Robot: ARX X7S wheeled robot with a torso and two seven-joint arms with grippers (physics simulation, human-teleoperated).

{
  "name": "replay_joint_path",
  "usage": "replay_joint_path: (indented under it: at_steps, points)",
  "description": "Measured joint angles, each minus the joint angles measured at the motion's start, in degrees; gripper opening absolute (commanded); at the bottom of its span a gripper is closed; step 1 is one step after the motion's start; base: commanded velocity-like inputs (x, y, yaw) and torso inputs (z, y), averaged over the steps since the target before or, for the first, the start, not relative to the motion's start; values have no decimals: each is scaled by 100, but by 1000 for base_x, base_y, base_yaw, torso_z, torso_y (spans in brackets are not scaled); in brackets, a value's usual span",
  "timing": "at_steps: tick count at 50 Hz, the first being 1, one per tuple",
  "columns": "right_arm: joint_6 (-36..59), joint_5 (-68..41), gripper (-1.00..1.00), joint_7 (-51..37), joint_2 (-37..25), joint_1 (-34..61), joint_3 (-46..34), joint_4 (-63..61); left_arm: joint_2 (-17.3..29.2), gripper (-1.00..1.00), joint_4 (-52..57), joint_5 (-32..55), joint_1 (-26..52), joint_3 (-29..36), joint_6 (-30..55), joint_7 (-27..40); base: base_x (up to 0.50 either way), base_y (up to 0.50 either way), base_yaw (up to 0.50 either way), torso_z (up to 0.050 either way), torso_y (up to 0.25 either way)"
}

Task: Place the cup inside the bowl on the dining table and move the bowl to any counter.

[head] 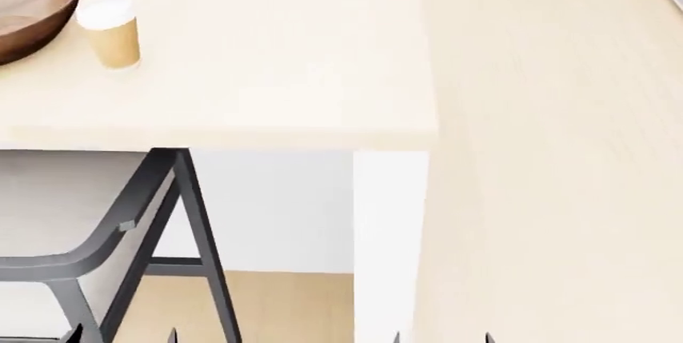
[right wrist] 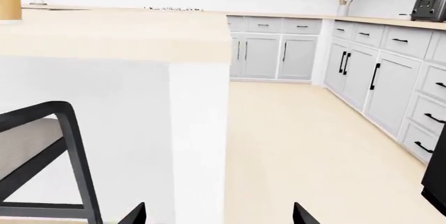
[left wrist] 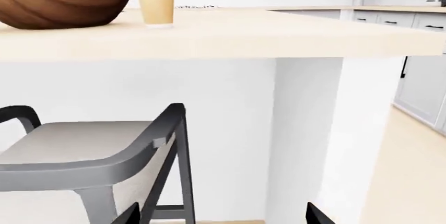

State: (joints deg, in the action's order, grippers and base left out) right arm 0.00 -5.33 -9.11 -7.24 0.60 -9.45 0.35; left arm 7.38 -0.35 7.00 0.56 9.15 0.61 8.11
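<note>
The pale cream dining table [head: 267, 55] carries both things at the left of the head view. The wooden bowl [head: 27, 11] looks stiff and fairly heavy, best gripped over its rim. At the bowl's three o'clock, just beside it, stands the lidded paper cup [head: 110, 31]: light, crushable, best pinched gently mid-wall. Both grippers' fingers barely show, apparently spread and empty.
</note>
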Motion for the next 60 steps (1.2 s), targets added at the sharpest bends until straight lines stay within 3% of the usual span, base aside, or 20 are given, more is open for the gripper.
replay_joint_path:
  at_steps: [55, 60]
  points:
    - [-47, -114, 100, -242, -202, 45, -253, 20, 203, 100, 1, 181, 20, 240, -35, 202, -21, 500, 0, 0, 0]
    - [-60, -181, 100, -254, -186, 50, -250, 34, 227, 100, -1, 196, 27, 249, -37, 221, 0, 92, 0, 0, 0]
